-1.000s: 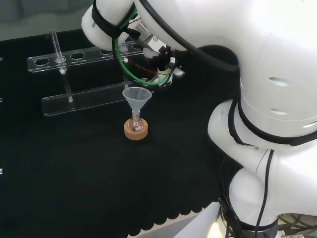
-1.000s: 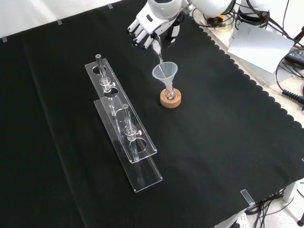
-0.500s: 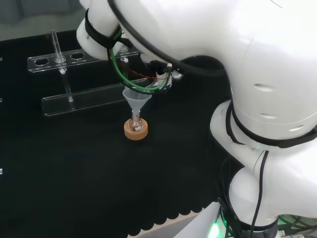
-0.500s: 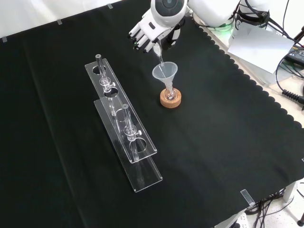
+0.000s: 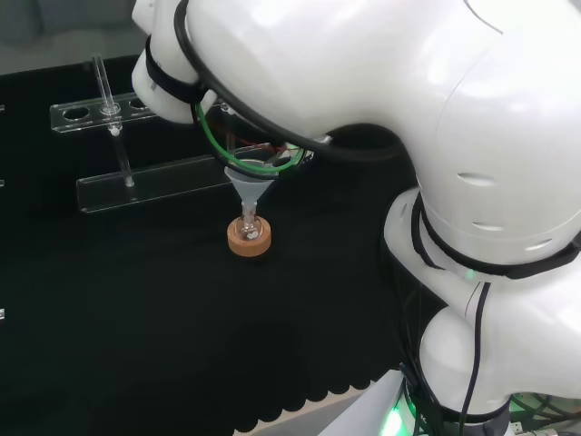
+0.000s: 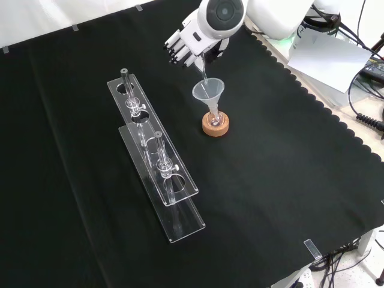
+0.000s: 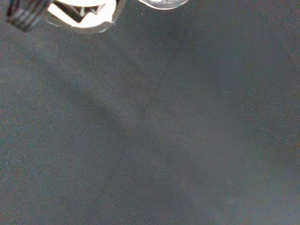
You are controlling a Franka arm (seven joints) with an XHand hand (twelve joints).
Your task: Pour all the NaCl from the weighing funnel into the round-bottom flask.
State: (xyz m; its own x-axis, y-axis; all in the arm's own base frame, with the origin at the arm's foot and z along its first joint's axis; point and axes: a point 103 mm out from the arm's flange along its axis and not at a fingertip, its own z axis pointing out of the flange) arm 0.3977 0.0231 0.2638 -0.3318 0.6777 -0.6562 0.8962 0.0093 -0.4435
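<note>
One hand (image 6: 193, 41) pinching the weighing funnel (image 6: 200, 67), tip tilted down into clear funnel (image 6: 208, 93), flask on cork stand (image 6: 215, 124) below

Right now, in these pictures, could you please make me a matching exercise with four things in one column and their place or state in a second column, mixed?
Things:
1. hand
2. clear funnel
3. cork ring
4. clear rack

Places or states:
A. lies on the cloth, under the small flask
B. long, at the left of the front view, with upright tubes
C. above the funnel, holding a slim clear piece tipped downward
D. stands in the neck of the flask, mouth upward

Pairs: 1-C, 2-D, 3-A, 4-B
</note>
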